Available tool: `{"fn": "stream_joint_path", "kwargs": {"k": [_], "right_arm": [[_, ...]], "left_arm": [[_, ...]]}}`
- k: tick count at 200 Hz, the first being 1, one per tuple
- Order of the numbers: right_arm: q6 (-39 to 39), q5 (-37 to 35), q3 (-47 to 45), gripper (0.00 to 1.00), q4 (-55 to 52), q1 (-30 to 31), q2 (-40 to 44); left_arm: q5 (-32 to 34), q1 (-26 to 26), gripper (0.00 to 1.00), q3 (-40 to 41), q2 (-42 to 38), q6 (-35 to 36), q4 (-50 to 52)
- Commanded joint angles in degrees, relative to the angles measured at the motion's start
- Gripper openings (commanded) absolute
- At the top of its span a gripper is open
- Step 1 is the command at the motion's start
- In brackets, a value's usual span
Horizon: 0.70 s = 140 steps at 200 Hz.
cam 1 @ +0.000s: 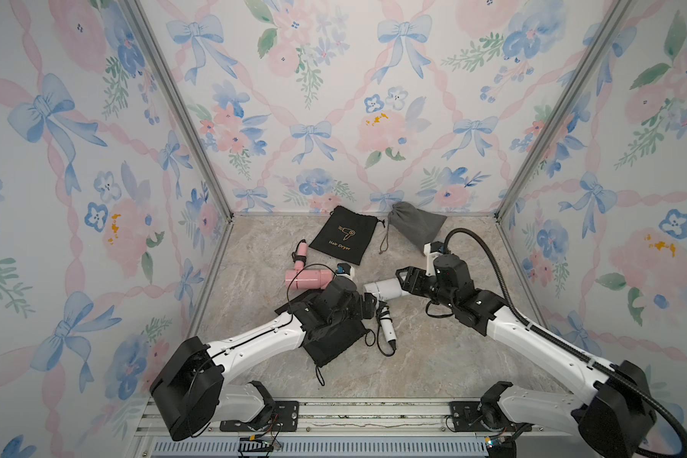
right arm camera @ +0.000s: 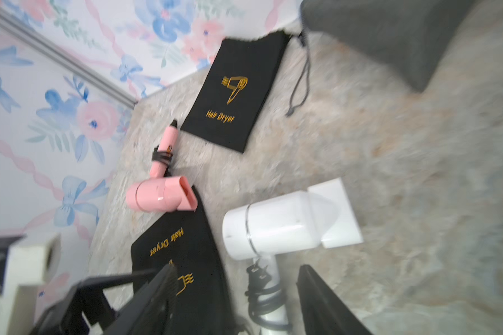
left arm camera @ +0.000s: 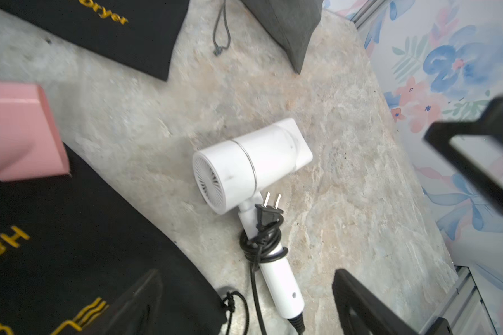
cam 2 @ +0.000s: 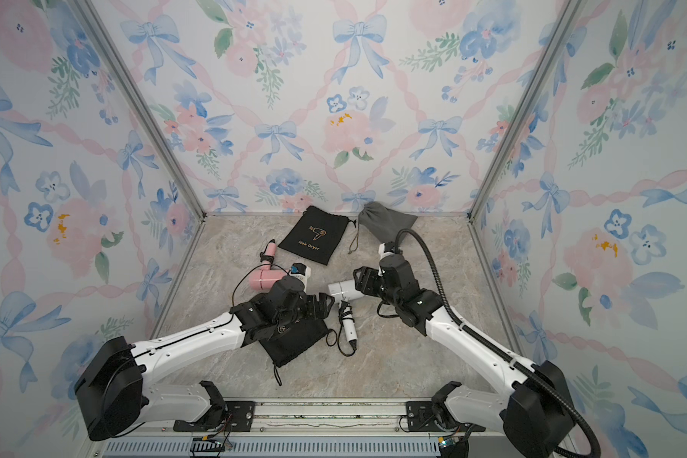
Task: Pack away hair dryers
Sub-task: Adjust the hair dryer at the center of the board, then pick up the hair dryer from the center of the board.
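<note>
- Left: pink hair dryer (cam 1: 308,278) lies on the counter (cam 1: 433,357).
- My left gripper (cam 2: 328,304): released, empty, over the near black pouch (cam 1: 334,345).
- Centre: white hair dryer (cam 1: 385,289) on the counter, cord bundled on its handle.
- My right gripper (cam 1: 405,283): released, empty, above its barrel.

Pink dryer (cam 1: 308,278), white dryer (cam 1: 385,288), black gold-printed pouch (cam 1: 344,234), grey pouch (cam 1: 413,226), floral walls (cam 1: 334,99)

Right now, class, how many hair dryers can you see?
2. The pink hair dryer lies toward the left wall; the white hair dryer lies mid-table. Another may be hidden inside the grey pouch.
</note>
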<state>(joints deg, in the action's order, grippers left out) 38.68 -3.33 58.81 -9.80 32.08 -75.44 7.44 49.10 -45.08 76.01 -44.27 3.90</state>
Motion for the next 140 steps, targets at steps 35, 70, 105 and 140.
{"fn": "stream_joint_path", "kwargs": {"k": [35,70,105,140], "right_arm": [[-9.22,-4.24,-1.20,0.71,-11.15,-11.37,8.77],[-10.75,-3.55,-2.58,0.71,-11.26,-13.35,11.44],[-11.51,-2.45,-4.29,0.71,-10.97,-13.75,12.58],[-12.00,-1.84,-5.83,0.71,-10.68,-13.93,14.56]], "left_arm": [[9.61,9.43,0.90,-3.67,10.33,-12.88,-0.18],[10.64,11.45,0.89,-8.91,18.40,-15.62,0.20],[11.71,11.80,0.86,-13.12,24.44,-17.50,2.31],[14.28,12.10,0.82,-17.93,29.58,-17.69,7.28]]}}
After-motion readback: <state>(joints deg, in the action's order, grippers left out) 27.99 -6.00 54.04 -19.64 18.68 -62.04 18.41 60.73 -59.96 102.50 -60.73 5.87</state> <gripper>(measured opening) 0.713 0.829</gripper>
